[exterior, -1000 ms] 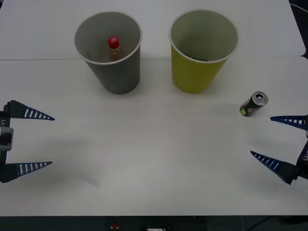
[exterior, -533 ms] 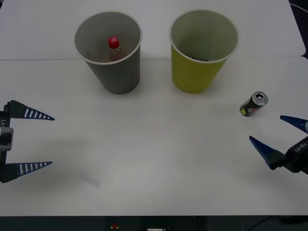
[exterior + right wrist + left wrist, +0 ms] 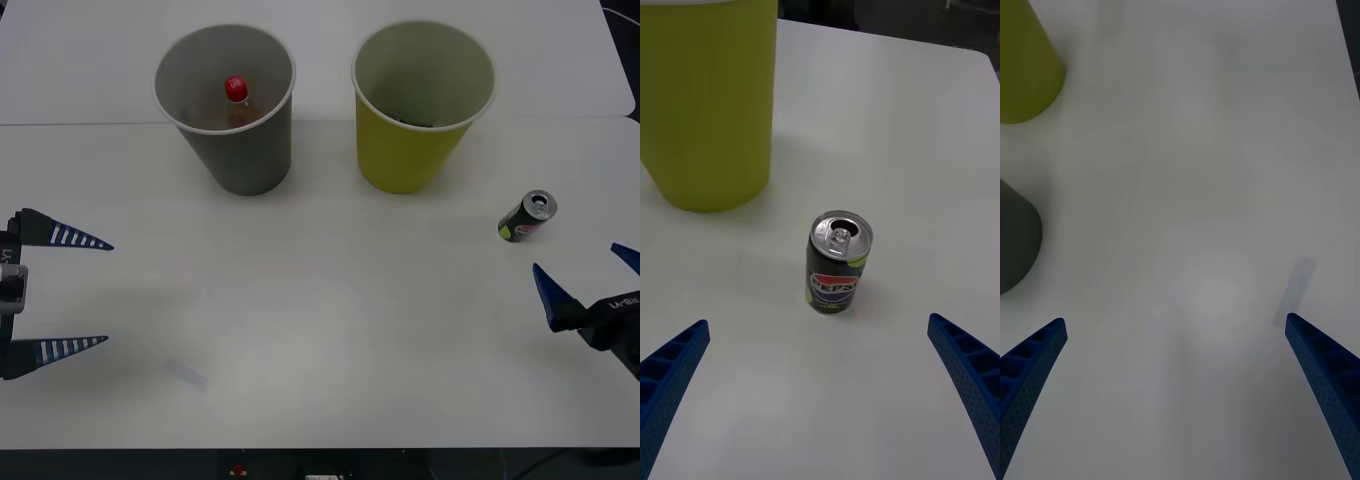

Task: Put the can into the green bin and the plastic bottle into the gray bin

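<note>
White table (image 3: 320, 330); can (image 3: 527, 216) upright nr green bin (image 3: 420, 110).

Two spread blue fingers (image 3: 1030, 367) over white table (image 3: 1202, 187); green bin (image 3: 1022, 67) beside gray bin (image 3: 1015, 236).

Legible text: the can (image 3: 838, 264) carries the brand word "PEPSI" in dark capitals across a red-and-blue roundel on its dark side wall, read in the right wrist view. Below the roundel sits a yellow-green patch with smaller print, too small to read. In the front view the can (image 3: 527, 216) shows the same label as a coloured blur, not readable. The right pincer (image 3: 590, 283) body bears small white lettering in the front view, reading roughly "RB-Y1". The left pincer (image 3: 60, 292) body also carries white lettering at the frame edge, not legible.
</note>
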